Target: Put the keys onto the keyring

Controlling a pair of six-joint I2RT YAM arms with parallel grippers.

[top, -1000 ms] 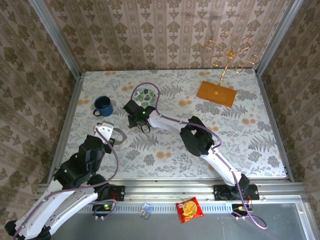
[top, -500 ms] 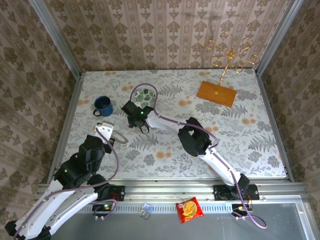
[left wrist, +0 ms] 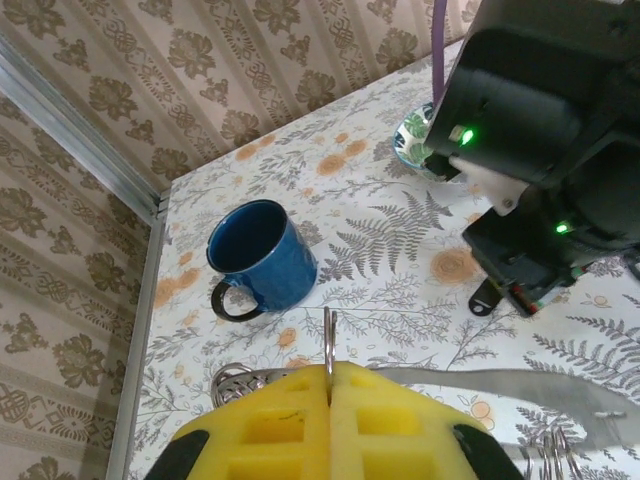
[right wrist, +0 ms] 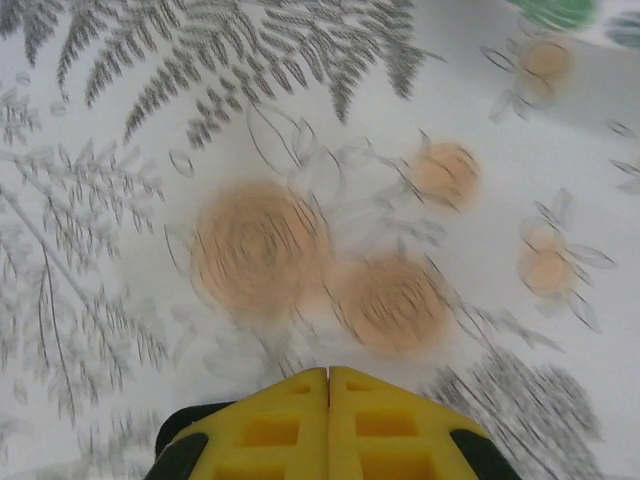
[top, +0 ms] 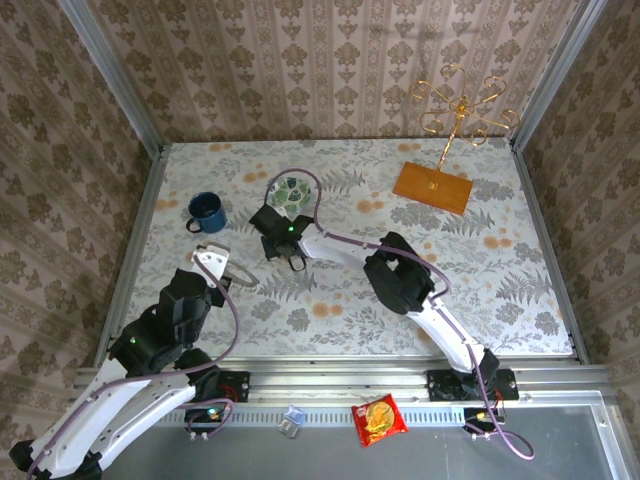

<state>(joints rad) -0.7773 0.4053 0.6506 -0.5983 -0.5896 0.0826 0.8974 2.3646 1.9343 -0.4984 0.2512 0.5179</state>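
I'm watching the left end effector (left wrist: 328,375) pinching the keyring (left wrist: 500,385), its band running rightward. The right end effector (top: 291,260) is sitting pressed together just upper right of it in the top view (possibly gripping the dark key (left wrist: 484,299)).

Bright, even overhead light, soft shadows; right wrist view motion-blurred, others sharp.

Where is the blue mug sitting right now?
From overhead, the dark blue enamel mug stands upright on the far left of the fern-patterned table, just left of the small green-patterned bowl.
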